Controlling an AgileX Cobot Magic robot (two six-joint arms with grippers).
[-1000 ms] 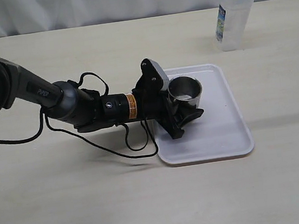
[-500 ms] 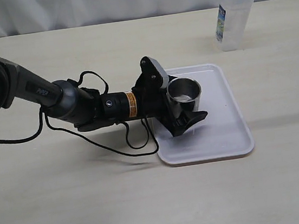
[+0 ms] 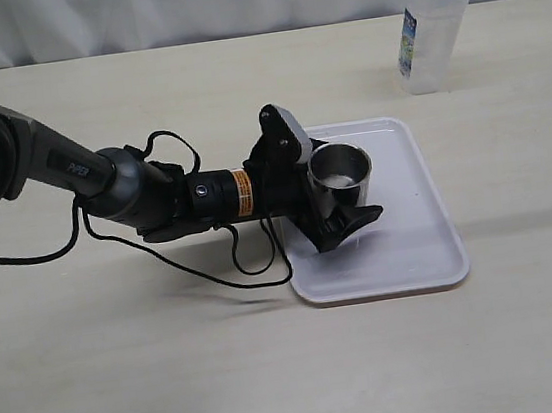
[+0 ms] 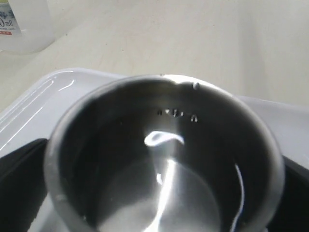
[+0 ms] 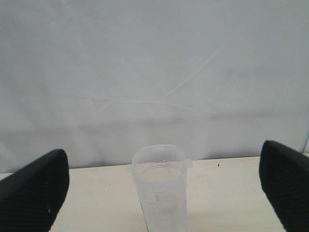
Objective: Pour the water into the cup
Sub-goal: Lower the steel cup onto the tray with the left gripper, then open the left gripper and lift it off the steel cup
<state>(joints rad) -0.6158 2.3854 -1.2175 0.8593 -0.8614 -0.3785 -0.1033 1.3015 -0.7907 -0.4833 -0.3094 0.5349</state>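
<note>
The steel cup (image 3: 340, 170) stands on the white tray (image 3: 416, 240), near its left side. My left gripper (image 3: 346, 182) reaches in from the left with one finger on each side of the cup and is wide open. The left wrist view looks down into the cup (image 4: 164, 159), with black fingers (image 4: 17, 169) at both of its sides. I cannot tell whether it holds any water. My right gripper (image 5: 164, 151) is open and empty, raised at the far right. The translucent pitcher (image 5: 160, 193) stands ahead of it, apart from it.
The pitcher with the blue-green label (image 3: 435, 26) stands on the table at the back right, beyond the tray. The left arm's black cable (image 3: 224, 273) loops on the table left of the tray. A white curtain (image 5: 154, 72) backs the table.
The left gripper's fingers have opened wider around the cup and nudged it slightly. The near finger swung a little to the right. The right arm and the pitcher have not moved.
</note>
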